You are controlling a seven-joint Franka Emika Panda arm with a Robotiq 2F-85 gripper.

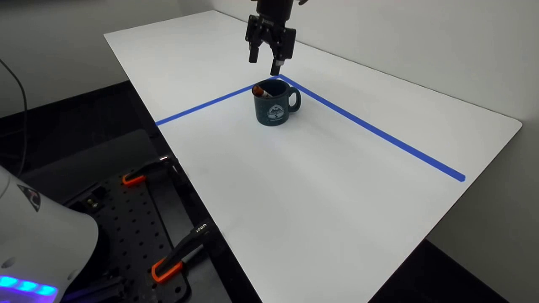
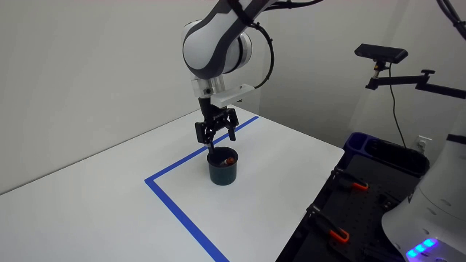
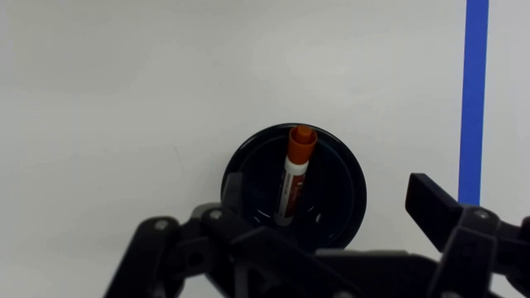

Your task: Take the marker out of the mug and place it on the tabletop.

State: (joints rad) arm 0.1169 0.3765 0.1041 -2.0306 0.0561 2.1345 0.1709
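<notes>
The dark teal mug (image 1: 263,112) stands upright on the white tabletop (image 1: 316,189); it also shows in an exterior view (image 2: 222,176) and in the wrist view (image 3: 358,186). The marker (image 3: 295,178) leans inside the mug, its orange end up against the rim; the orange end shows in both exterior views (image 1: 258,91) (image 2: 229,161). My gripper (image 3: 326,182) is open and empty above the mug, its fingers spread wide. In the wrist view, one finger overlaps the mug's left side and the other is right of the mug. The gripper shows in both exterior views (image 1: 264,65) (image 2: 221,143).
Blue tape lines (image 1: 374,130) cross the tabletop and meet in a corner behind the mug. A wall stands along the table's far edge. Clamps with orange pads (image 1: 166,270) sit at the near edge beside the white robot base (image 1: 42,235).
</notes>
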